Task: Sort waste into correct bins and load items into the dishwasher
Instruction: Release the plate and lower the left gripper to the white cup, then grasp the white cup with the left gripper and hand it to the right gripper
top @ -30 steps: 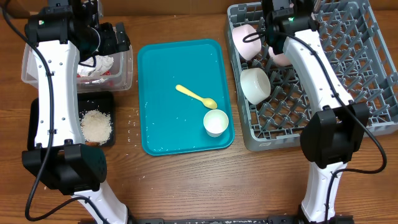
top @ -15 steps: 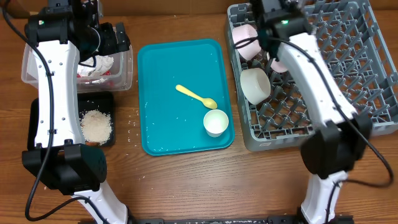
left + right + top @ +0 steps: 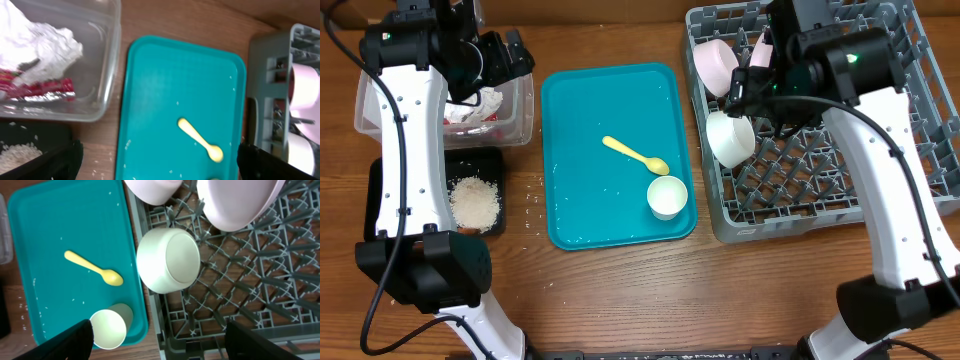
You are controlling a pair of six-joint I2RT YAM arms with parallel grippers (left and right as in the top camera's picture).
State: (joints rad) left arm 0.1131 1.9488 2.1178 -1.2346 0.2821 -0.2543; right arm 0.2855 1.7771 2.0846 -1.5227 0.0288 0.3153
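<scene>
Mid-tabletop, a teal tray (image 3: pixel 600 110) carries a yellow spoon (image 3: pixel 635 155) and white cup (image 3: pixel 667 197), while a grey rack (image 3: pixel 910 120) holding bowls (image 3: pixel 730 137) fills the far right corner and a clear tub (image 3: pixel 525 115) and black tray (image 3: pixel 485 160) line the left edge.

**Centre:** teal serving tray (image 3: pixel 580 150), speckled with white grains; yellow spoon (image 3: pixel 635 155); white cup (image 3: pixel 667 197).

**Right edge:** grey dish rack (image 3: pixel 935 120) with a lattice-pattern floor; pale pink bowl (image 3: pixel 715 65); white bowl (image 3: pixel 728 138).

**Far-left corner:** clear tub (image 3: pixel 107 65); white napkin (image 3: pixel 45 45); red wrapper (image 3: pixel 37 90).

**Left edge:** black tray (image 3: pixel 470 165); white rice (image 3: pixel 475 203).

**Counter:** brown wood-grain table (image 3: pixel 620 290).
</scene>
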